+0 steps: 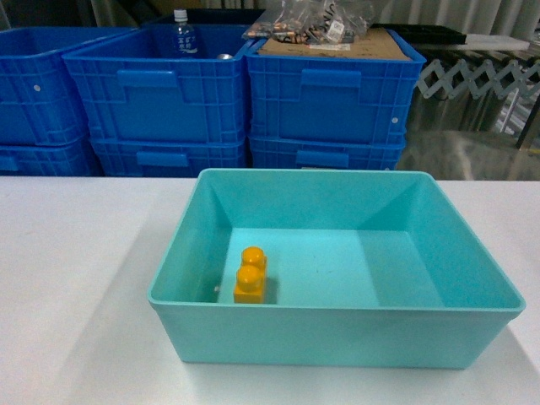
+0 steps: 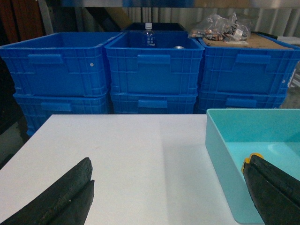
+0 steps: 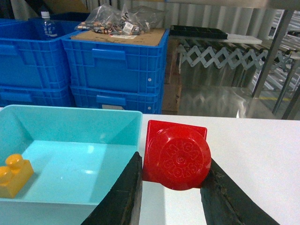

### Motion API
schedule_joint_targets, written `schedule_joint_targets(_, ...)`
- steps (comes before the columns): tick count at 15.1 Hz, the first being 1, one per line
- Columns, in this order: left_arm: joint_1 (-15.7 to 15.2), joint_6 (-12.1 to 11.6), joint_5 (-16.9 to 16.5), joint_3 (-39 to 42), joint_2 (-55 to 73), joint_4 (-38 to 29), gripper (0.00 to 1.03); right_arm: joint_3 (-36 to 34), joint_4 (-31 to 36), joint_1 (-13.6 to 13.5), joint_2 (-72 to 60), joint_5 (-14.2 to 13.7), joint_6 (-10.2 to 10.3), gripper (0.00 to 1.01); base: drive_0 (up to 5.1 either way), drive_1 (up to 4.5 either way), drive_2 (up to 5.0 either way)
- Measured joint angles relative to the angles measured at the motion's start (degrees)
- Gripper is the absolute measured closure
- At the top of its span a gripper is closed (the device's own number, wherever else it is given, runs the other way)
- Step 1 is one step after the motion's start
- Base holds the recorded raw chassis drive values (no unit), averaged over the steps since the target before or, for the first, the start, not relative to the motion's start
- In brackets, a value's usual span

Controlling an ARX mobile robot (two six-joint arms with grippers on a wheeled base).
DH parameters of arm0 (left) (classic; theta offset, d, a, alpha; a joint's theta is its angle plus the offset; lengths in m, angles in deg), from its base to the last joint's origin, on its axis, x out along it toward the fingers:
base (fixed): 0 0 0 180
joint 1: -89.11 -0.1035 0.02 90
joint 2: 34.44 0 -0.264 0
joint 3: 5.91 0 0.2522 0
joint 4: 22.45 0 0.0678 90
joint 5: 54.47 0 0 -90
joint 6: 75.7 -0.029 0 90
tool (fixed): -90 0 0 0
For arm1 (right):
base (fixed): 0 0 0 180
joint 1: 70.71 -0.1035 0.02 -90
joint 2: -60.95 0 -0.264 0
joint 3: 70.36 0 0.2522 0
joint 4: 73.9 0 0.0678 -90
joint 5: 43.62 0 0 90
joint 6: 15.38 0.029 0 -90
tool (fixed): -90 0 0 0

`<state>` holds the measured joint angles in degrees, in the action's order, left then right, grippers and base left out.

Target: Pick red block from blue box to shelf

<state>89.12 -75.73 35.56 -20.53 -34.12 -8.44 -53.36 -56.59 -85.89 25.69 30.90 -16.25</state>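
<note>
- While the right gripper (image 3: 171, 187) clamps the small glossy red plastic block (image 3: 176, 154) between its two black fingers (image 3: 123, 197), the stud face of the red block points at the right wrist camera, embossed lettering visible but too blurred to read.
- red block held above the white table (image 1: 76, 253), just right of the light turquoise-blue rectangular plastic box (image 1: 337, 337), outside its rim; not seen in head view.
- blue box sits on the table, centre of head view; inside it one orange-yellow two-stud plastic brick (image 1: 251, 275) lies on the floor near the front-left part.
- left gripper (image 2: 168, 197) open wide, nothing between the fingers; left finger over bare table, right finger (image 2: 274, 192) over the box's near left corner, yellow brick peeking just behind its tip.
- dark blue ribbed plastic crates (image 1: 169, 93) stacked in a row behind the table; one holds a clear plastic bottle with white cap (image 1: 182, 34), another has a brown cardboard sheet (image 3: 126, 36) with clear bags of small parts (image 1: 312, 21) on top.
- shiny steel upright (image 3: 272, 51) at far right in right wrist view, grey accordion-style lattice (image 3: 220, 56) beside it; whether that upright is the shelf, cannot tell.
</note>
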Motion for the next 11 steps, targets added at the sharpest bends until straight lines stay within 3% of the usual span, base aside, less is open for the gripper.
schedule_joint_targets(2,0.0,0.0,0.0,0.0,0.0,0.0,0.05,-1.5,-1.4,3.9,4.9,3.9,0.0,0.73,0.0,0.00,0.0)
schedule_joint_targets(6,0.0,0.0,0.0,0.0,0.0,0.0,0.05,-2.5,-8.2,8.6,12.7,8.7,0.1,0.73,0.0,0.00,0.0)
schedule_joint_targets(7,0.0,0.0,0.0,0.0,0.0,0.0,0.05,-2.6,-10.8,13.2,14.9,14.0,0.1,0.73,0.0,0.00,0.0)
schedule_joint_targets(8,0.0,0.0,0.0,0.0,0.0,0.0,0.05,-2.6,-12.5,15.6,16.5,14.6,0.1,0.73,0.0,0.00,0.0)
schedule_joint_targets(11,0.0,0.0,0.0,0.0,0.0,0.0,0.05,-2.6,-16.4,15.2,20.6,15.4,0.2,0.73,0.0,0.00,0.0)
